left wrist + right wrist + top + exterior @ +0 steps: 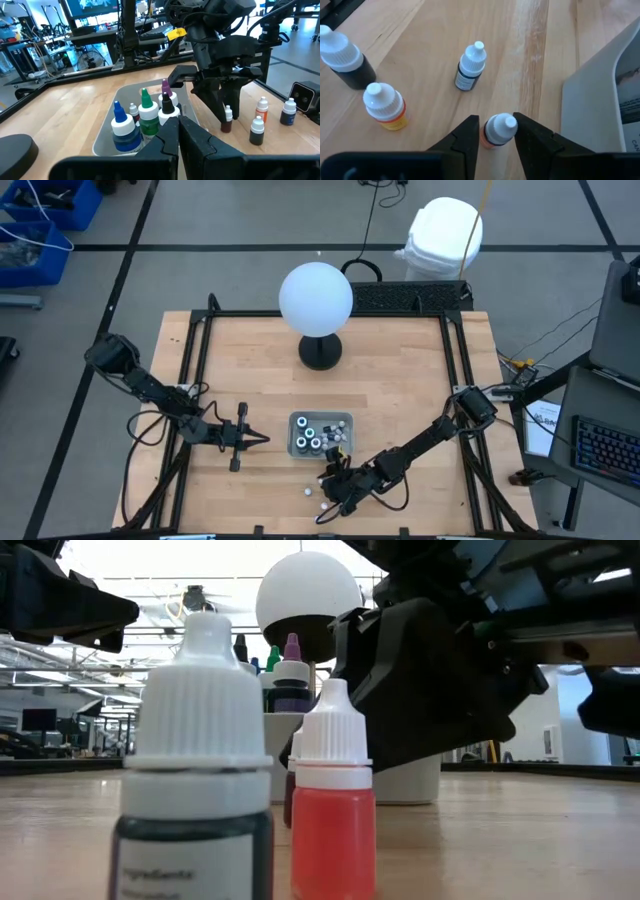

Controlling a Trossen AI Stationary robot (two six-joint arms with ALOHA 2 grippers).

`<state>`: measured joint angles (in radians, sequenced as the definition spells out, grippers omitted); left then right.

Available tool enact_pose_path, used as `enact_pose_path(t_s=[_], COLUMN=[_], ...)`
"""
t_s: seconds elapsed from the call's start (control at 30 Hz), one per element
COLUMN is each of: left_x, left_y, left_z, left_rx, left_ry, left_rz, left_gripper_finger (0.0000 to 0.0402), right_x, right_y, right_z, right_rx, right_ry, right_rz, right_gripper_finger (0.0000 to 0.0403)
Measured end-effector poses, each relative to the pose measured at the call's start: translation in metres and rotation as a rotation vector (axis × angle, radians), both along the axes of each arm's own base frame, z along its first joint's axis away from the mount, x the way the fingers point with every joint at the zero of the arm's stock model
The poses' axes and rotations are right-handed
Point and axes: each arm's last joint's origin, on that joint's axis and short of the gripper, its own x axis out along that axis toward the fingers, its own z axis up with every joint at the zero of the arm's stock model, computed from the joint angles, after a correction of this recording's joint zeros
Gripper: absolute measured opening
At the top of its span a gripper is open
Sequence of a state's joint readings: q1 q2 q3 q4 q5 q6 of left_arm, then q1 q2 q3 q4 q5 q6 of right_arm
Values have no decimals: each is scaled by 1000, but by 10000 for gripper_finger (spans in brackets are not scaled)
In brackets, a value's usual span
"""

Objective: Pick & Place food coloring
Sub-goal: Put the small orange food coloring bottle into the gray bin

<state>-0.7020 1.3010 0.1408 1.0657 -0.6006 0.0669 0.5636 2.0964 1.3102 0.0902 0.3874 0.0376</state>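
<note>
The grey tray (345, 420) holds several larger food coloring bottles; the left wrist view shows blue (120, 125), green (146, 112) and purple (165, 89) tips. Small white-capped bottles stand on the wood near the tray's near side. My right gripper (497, 137) (335, 478) points down at one of them, a reddish bottle (499, 131), and is closing on it. My left gripper (178, 134) (258, 438) is shut and hovers level, left of the tray, pointing at it. My right gripper is closing on the reddish bottle's white cap (507, 126), one finger on each side, coming from above and slanting down. The bottle stands upright with its base on the table (226, 130).
Three more small bottles stand close by: a dark one (342, 62), a yellow-orange one (384, 106) and a dark blue one (469, 70). Two of them fill the low view's front (200, 790) (333, 810). The white globe on its black base (316, 300) stands beyond the tray.
</note>
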Motion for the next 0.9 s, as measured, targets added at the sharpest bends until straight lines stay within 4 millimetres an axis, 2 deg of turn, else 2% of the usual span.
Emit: enact_pose_path(t_s=[0.33, 0.6, 0.77, 0.9], left_x=[0, 0, 0, 0], left_y=[0, 0, 0, 0], left_z=[0, 0, 0, 0], left_rx=[7, 7, 6, 7], left_ry=[0, 0, -1, -1], left_rz=[0, 0, -1, 0], left_gripper_finger=[19, 19, 19, 19], right_x=[0, 0, -4, -15], right_y=[1, 3, 3, 0], right_z=[0, 3, 24, 56], right_rx=[29, 56, 35, -42], right_ry=[13, 11, -43, -97], right_rz=[22, 57, 22, -39], right_gripper_finger=[101, 57, 56, 63])
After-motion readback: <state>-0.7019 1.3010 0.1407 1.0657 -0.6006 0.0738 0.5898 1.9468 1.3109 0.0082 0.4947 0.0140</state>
